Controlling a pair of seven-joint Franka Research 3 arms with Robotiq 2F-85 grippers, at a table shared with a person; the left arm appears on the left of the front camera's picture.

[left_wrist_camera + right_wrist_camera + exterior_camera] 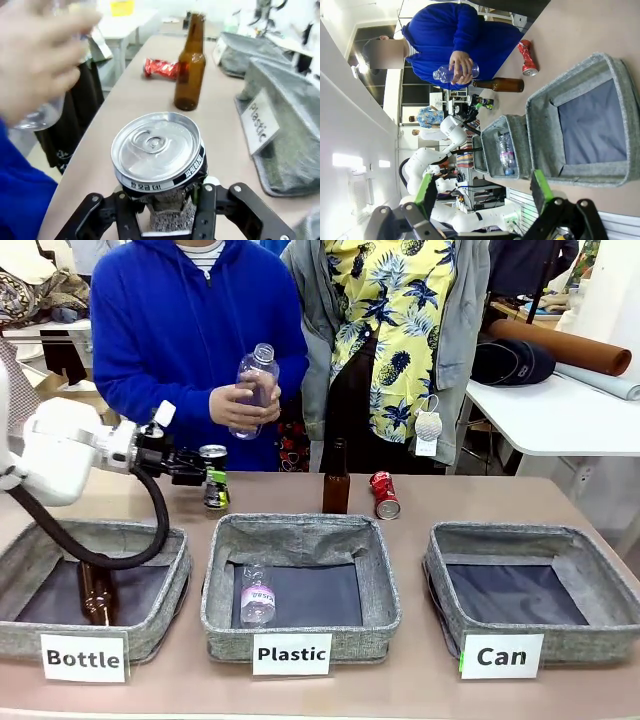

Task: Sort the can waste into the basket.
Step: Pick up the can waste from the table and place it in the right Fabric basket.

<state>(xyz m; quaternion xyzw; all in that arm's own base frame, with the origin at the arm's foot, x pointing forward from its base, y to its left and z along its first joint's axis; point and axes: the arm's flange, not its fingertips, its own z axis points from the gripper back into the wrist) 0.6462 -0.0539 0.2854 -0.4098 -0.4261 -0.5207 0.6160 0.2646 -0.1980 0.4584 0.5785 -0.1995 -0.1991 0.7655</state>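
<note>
Now, left tool (208, 480) clamped on the black can (156, 147), right tool (482, 192) wide, we should carry it upright and high to the Can basket (600, 638).

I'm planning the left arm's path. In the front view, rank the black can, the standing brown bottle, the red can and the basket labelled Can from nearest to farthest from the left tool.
1. Black can, gripped in the left tool.
2. Standing brown bottle, mid-table.
3. Red can, lying just right of the bottle.
4. Can basket, far right.
</note>
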